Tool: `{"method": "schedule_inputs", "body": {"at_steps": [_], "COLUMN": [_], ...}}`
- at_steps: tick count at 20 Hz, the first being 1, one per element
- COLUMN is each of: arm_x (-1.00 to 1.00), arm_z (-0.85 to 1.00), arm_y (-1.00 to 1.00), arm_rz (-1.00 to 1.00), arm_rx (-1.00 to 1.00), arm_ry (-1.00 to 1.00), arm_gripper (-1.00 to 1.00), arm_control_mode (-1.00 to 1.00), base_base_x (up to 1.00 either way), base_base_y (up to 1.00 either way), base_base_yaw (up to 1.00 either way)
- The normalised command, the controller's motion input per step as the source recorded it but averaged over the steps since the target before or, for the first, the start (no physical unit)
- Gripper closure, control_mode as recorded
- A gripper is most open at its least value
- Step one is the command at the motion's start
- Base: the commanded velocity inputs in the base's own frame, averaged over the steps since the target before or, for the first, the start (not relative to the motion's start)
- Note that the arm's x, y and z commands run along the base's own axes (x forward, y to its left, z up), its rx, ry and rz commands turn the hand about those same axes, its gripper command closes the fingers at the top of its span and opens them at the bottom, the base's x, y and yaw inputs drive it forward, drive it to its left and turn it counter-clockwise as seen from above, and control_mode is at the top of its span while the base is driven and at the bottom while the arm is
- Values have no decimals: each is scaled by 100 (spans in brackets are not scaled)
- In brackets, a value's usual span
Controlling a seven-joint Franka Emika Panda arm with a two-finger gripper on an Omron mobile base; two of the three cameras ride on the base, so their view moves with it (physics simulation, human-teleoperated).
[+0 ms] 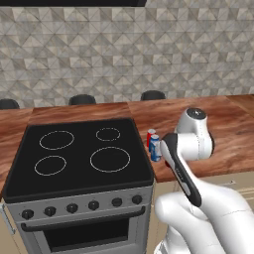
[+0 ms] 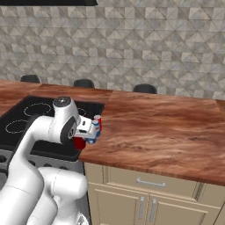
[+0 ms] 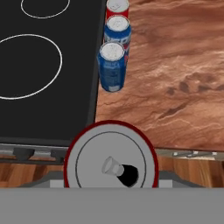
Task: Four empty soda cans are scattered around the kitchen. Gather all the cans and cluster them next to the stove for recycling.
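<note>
Beside the stove (image 3: 48,87), three cans (image 3: 112,66) stand in a row; gripper (image 2: 84,136) jaws part-closed around a red can (image 3: 111,155) (upright).

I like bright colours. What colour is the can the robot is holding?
Red, with a silvery top. The held can shows best in the hand view, right up close.

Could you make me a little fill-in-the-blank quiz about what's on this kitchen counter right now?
1. The gripper holds a can whose colour is ____.
2. Beside the stove, ____ cans already stand on the countertop.
3. The standing can nearest the hand camera is ____.

Missing words: red; three; blue
</note>
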Motion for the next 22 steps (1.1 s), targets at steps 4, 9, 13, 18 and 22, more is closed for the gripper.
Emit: {"method": "schedule_inputs", "body": {"at_steps": [4, 9, 13, 18, 22], "arm_x": [22, 28, 25, 18, 9], "arm_z": [-17, -15, -18, -22, -24], "arm_y": [2, 0, 0, 2, 0], "arm_rz": [0, 0, 0, 0, 0], "arm_rx": [0, 0, 0, 0, 0], "arm_ry": [0, 0, 0, 0, 0], "arm_gripper": [100, 100, 100, 100, 100], "arm_control_mode": [-100, -100, -100, -100, -100], "base_base_x": [0, 0, 0, 0, 0], "base_base_y": [0, 0, 0, 0, 0], "base_base_yaw": [0, 0, 0, 0, 0]}}
